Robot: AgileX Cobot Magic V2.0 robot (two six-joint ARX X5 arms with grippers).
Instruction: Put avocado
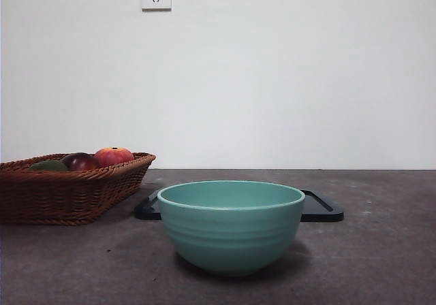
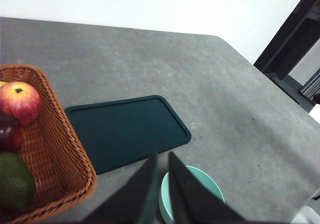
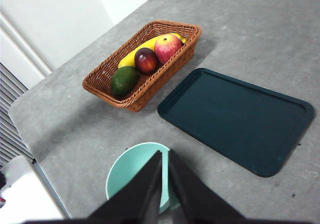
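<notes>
- Right wrist view shows you the dark olive-green rounded avocado point(image 3: 123, 80) lying in the brown woven wicker basket point(image 3: 170, 71), beside a dark red fruit point(image 3: 146, 60).
- Your left tool point(image 2: 161, 160) and right tool point(image 3: 164, 156) hang clenched, empty, outside the front view.

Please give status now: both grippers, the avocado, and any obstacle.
Left gripper and right gripper nearly shut, empty, outside front view. Avocado in basket, untouched, beside dark red fruit. Nothing blocks it.

Front view: avocado point(image 1: 48, 165) mostly hidden behind basket point(image 1: 68, 196) rim, only top shows. Tray point(image 1: 323, 208) largely hidden behind bowl point(image 1: 231, 227). Left wrist view: basket and bowl cut off by frame edge.
</notes>
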